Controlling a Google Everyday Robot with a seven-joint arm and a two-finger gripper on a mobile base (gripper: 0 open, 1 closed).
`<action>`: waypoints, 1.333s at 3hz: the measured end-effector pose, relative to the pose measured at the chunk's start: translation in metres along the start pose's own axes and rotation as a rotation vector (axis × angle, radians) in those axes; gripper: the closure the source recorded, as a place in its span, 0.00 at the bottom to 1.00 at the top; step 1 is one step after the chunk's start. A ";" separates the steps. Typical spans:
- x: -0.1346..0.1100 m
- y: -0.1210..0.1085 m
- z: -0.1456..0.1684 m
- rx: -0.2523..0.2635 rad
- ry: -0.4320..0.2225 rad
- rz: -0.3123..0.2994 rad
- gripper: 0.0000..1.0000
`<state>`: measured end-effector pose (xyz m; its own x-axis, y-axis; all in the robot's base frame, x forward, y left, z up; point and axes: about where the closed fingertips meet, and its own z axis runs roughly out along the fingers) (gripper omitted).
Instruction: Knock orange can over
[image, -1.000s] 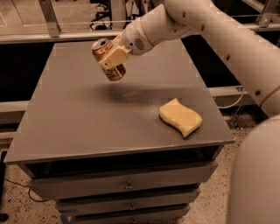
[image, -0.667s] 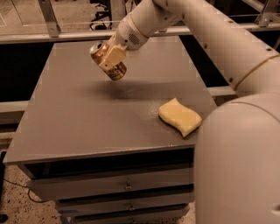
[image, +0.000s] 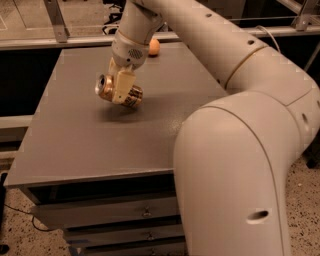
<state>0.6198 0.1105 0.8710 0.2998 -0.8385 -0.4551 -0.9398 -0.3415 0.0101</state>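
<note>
The orange can (image: 107, 89) is shiny orange-gold with a silver pull-tab top that faces left. It lies tipped on its side, held just above the grey table (image: 75, 145) left of centre. My gripper (image: 122, 87) reaches down from above and its pale fingers (image: 123, 85) are shut around the can's middle. A shadow lies on the table right under the can. The arm fills the right half of the view.
A small round orange ball (image: 154, 47) sits at the table's far edge behind the gripper. Drawers (image: 145, 212) run below the table's front edge. My arm hides the right part of the table.
The arm has swung closer to the camera and lower. The can has tipped from slanted to nearly horizontal. The yellow sponge is now hidden behind the arm, and the orange ball has come into view.
</note>
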 end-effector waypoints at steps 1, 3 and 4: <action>-0.006 0.015 0.017 -0.084 0.106 -0.082 1.00; -0.021 0.028 0.044 -0.159 0.190 -0.177 0.59; -0.025 0.035 0.053 -0.179 0.197 -0.187 0.36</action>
<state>0.5708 0.1417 0.8352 0.5069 -0.8144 -0.2825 -0.8271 -0.5518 0.1069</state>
